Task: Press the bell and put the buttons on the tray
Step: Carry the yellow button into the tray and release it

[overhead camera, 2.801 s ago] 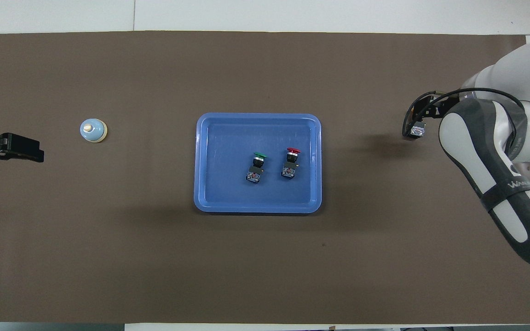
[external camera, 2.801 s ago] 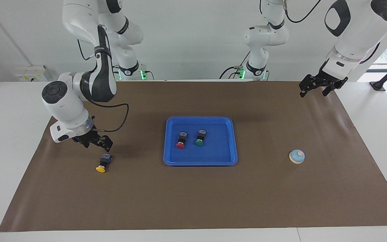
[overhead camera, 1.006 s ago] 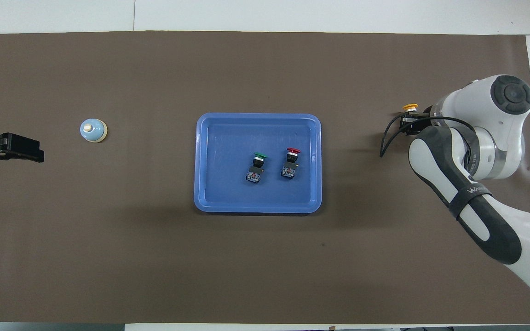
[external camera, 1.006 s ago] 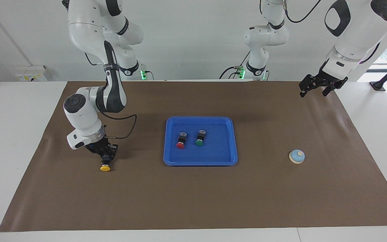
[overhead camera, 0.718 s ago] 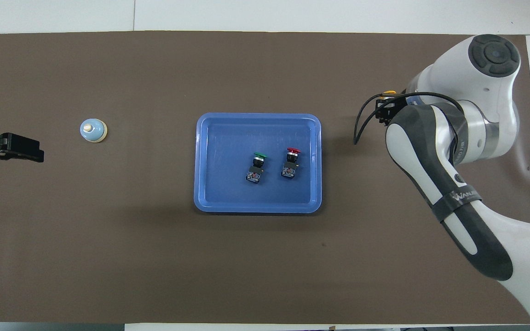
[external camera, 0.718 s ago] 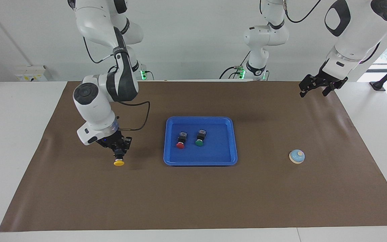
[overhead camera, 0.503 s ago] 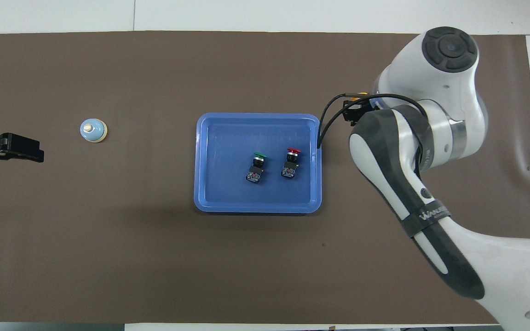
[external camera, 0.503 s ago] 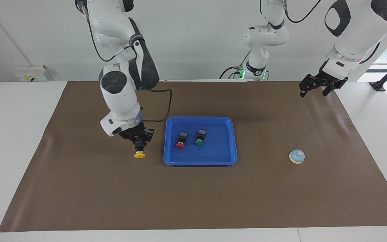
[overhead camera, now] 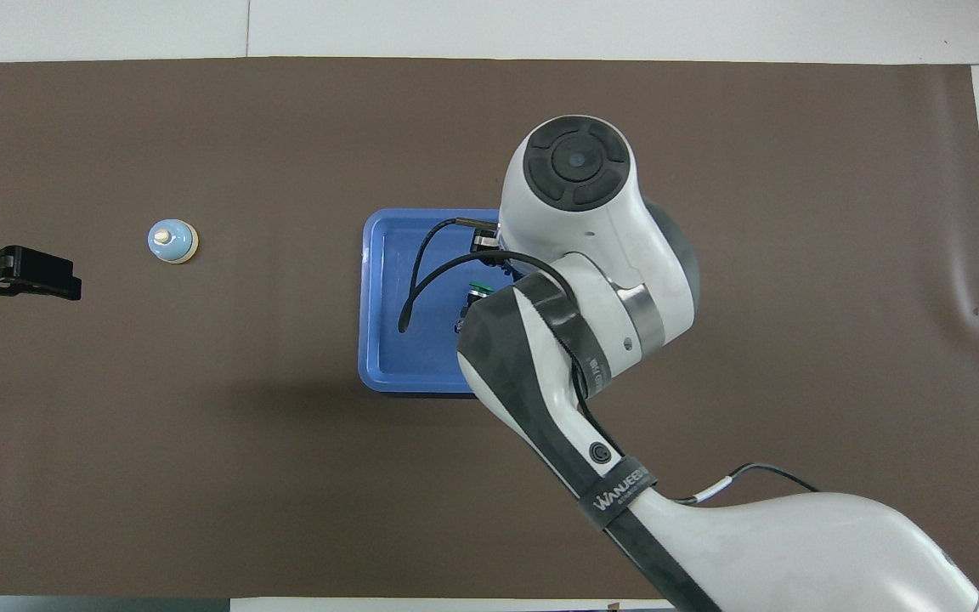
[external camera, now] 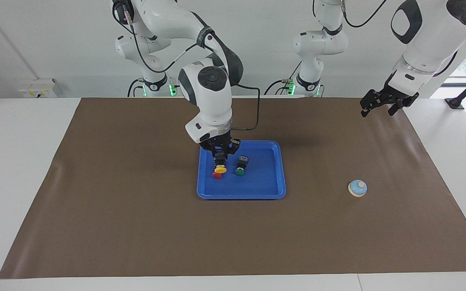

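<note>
1. The counter [external camera: 95, 226] bears a brown mat.
2. The blue tray [external camera: 271, 178] lies mid-mat, holding the red button [external camera: 217, 175] and the green button [external camera: 240, 171].
3. The right pincer [external camera: 220, 155] grips the yellow button [external camera: 220, 170] over the tray, cap at 6 o'clock in the facing view.
4. The left pincer [external camera: 382, 105] waits open over the mat's edge.
5. The bell [external camera: 357, 188] sits apart, toward the left arm's end.
6. From overhead the right arm hides the yellow button.

A brown mat [external camera: 136, 226] covers the white table [external camera: 10, 169]; the blue tray [external camera: 271, 192] lies at its centre, the bell [external camera: 357, 188] at tray's three o'clock in the facing view
</note>
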`<action>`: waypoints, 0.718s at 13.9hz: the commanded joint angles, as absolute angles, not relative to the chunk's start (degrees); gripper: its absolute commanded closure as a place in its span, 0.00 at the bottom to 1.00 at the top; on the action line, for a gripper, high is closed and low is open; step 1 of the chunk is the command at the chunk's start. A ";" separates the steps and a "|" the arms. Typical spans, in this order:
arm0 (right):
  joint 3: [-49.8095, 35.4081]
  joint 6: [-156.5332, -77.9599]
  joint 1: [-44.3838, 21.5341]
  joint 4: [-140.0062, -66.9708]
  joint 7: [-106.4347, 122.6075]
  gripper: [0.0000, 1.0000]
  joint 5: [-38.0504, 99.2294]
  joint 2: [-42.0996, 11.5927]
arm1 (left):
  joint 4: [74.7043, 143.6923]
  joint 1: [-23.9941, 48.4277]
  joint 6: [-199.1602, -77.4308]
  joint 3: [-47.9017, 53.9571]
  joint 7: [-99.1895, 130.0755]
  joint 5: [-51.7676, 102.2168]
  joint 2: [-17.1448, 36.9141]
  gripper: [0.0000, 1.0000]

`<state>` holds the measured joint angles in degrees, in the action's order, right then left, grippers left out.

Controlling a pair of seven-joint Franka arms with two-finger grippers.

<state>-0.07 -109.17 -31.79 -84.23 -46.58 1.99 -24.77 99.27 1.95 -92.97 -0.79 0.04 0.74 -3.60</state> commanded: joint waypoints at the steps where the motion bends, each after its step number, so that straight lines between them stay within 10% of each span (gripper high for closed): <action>1: 0.18 -110.72 -35.49 -78.66 -53.50 1.00 3.43 -30.14 | 98.88 2.02 -92.72 -0.88 0.62 0.35 -3.78 0.00; 10: 0.18 -127.41 -42.36 -86.89 -58.89 1.00 3.60 -33.75 | 98.88 2.02 -92.72 -0.88 0.62 0.35 -3.78 0.00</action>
<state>-0.12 -122.16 -41.27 -82.12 -58.40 2.25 -33.91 99.27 1.95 -92.97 -0.80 0.04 0.74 -3.60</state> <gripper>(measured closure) 0.581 0.000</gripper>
